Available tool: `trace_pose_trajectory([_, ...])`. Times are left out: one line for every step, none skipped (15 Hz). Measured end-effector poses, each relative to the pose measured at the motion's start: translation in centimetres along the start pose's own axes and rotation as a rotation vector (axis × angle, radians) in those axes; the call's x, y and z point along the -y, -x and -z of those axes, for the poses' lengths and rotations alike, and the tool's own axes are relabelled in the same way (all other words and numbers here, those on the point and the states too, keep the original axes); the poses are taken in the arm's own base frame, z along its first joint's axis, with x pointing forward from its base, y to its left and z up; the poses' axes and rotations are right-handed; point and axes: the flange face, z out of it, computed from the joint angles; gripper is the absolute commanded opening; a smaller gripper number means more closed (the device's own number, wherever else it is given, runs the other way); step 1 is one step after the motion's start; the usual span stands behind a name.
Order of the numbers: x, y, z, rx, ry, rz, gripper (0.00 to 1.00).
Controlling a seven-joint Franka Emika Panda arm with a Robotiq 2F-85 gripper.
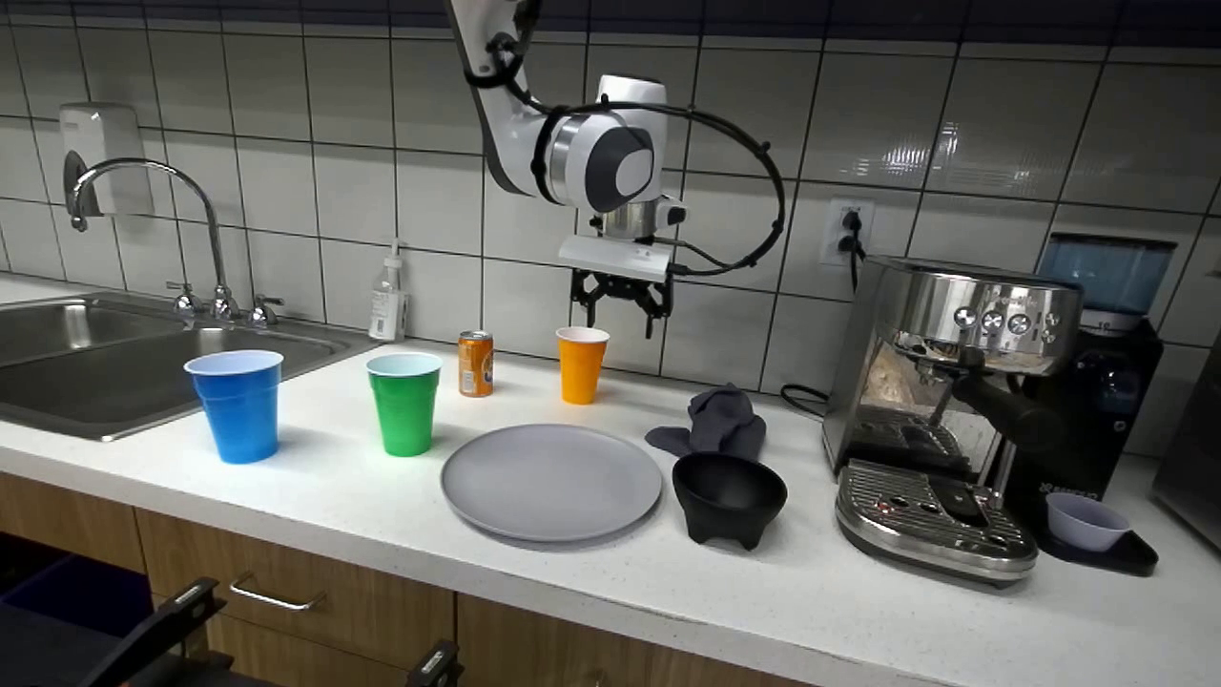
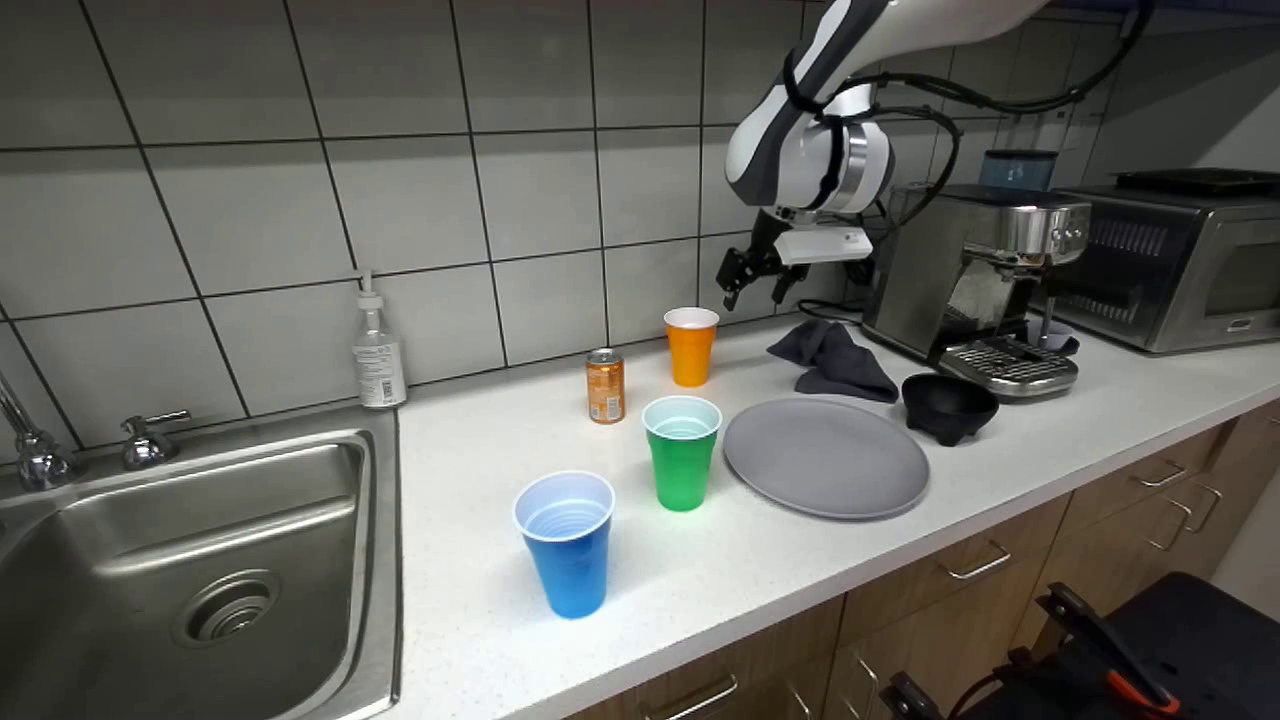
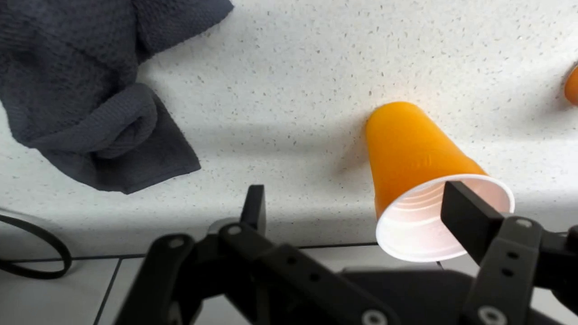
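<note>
While my gripper [image 1: 620, 329] hangs above the counter [image 1: 334, 477], its two fingers [image 3: 469, 219] stand well apart and clasp nothing. Nearest to it is the orange cup [image 3: 406, 144], upright near the tiled wall [image 1: 439, 200], between the orange can [image 1: 475, 364] and the dark grey cloth [image 3: 90, 113] and apart from both. In the wrist view, one finger overlaps the cup's white mouth; both exterior views place my gripper at or above rim height, offset toward the cloth. Whether that finger clears the rim or touches it, I cannot tell. Handling properties, as I judge them: the cup looks like thin moulded plastic, and no contents show in the visible part of the interior, so I take it to be light and easily tipped by a sideways knock. Its wall should be springy rather than stiff, liable to buckle under a hard squeeze though unlikely to shatter. The smooth surface may slide in my grasp. Because the body widens from base to rim, a gentle hold across the sides just below the rim seems best, the flare resisting slip; the narrow base offers less security. A pinch over one side of the rim, one finger inside, would spare the body.
</note>
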Motion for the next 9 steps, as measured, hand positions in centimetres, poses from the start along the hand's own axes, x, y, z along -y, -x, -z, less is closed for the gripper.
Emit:
trace_pose_trajectory([0.2, -0.3, -0.3, -0.002, -0.003, 0.001, 1.0])
trace_pose_trajectory([0.5, -0.7, -0.7, -0.006, -0.005, 0.002, 1.0])
trace_pose_trajectory([0.7, -1.0, -1.1, -0.008, -0.007, 0.002, 1.0])
trace_pose_trajectory([0.8, -1.4, -1.5, -0.011, -0.009, 0.0, 1.0])
trace_pose_trajectory([0.9, -1.7, -1.9, -0.014, -0.01, -0.003, 1.0])
trace_pose_trajectory([1.1, -2.1, -2.2, -0.018, -0.012, -0.006, 1.0])
trace_pose_trajectory([1.2, -2.4, -2.6, -0.021, -0.013, -0.007, 1.0])
trace_pose_trajectory([1.3, -2.7, -3.0, -0.024, -0.014, -0.008, 1.0])
trace_pose_trajectory([1.4, -3.0, -3.3, -0.027, -0.015, -0.009, 1.0])
